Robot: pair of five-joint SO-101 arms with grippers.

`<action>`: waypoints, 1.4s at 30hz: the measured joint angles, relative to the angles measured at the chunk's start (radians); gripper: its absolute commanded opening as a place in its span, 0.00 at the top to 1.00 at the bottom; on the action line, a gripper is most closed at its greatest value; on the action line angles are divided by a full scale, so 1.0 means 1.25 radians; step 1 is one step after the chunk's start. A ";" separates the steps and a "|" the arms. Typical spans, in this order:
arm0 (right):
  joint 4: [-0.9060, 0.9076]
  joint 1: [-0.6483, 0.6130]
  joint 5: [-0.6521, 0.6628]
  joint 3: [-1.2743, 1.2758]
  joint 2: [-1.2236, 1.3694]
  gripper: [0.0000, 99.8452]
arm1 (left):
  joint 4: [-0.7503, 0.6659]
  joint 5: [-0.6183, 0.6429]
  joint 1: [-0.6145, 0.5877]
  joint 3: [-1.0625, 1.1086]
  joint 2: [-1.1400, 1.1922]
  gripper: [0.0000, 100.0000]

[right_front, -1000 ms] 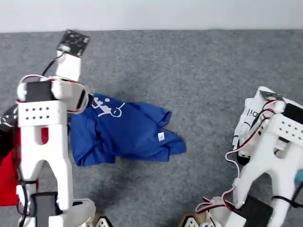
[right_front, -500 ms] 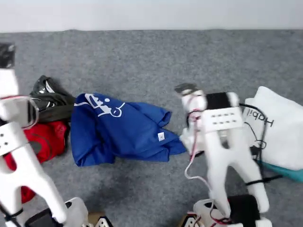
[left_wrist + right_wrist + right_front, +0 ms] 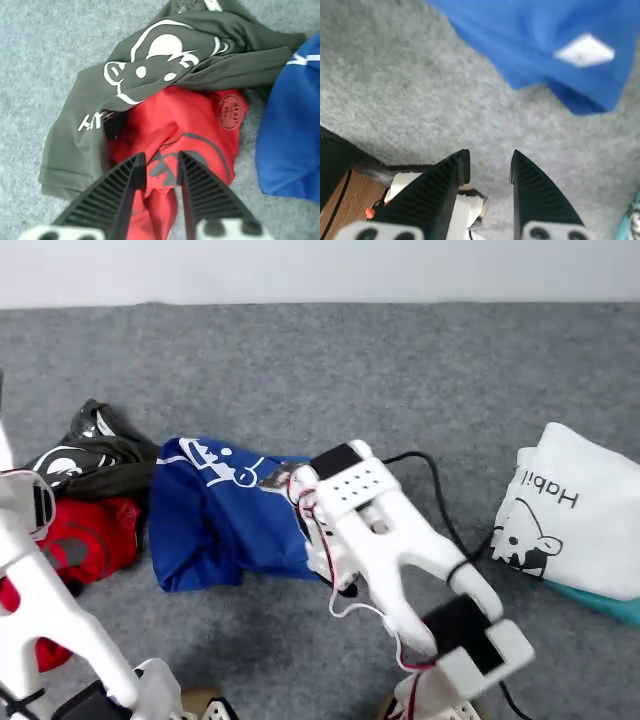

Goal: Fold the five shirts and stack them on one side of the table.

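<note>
High view: blue shirt (image 3: 225,515) lies crumpled left of centre on the grey table (image 3: 420,370), with its long axis roughly left to right. The right arm (image 3: 375,525) stands over its right-hand end and covers that edge. The left arm (image 3: 45,610) is at lower left, beside the red shirt (image 3: 100,540). A dark shirt (image 3: 100,450) lies above the red one, touching it. At far right a white shirt (image 3: 570,510) rests on a teal shirt (image 3: 615,605). No stack of five yet, so I judge the task early.

Right wrist view: the right gripper (image 3: 487,159) has its fingers a little apart with nothing between them, above bare table. The blue shirt's edge, with its white label (image 3: 583,50), lies ahead of the tips at upper right of frame, apart from them.

Left wrist view: the left gripper (image 3: 160,161) is narrowly parted and empty over the red shirt. Contact cannot be told.

Judgement: the right arm is the nearer one to the blue shirt. A grasp there would mean going forward onto the labelled edge, across the shirt's long axis.
</note>
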 measured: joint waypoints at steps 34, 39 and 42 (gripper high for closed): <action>-0.122 -0.011 -0.004 -0.214 0.395 0.99 | 0.000 -0.002 -0.095 0.000 0.000 0.89; -0.058 0.016 0.027 -0.282 0.420 0.99 | 0.000 -0.002 -0.095 0.000 0.000 0.89; 0.023 0.053 0.036 -0.372 0.420 0.99 | 0.000 -0.002 -0.095 0.000 0.000 0.90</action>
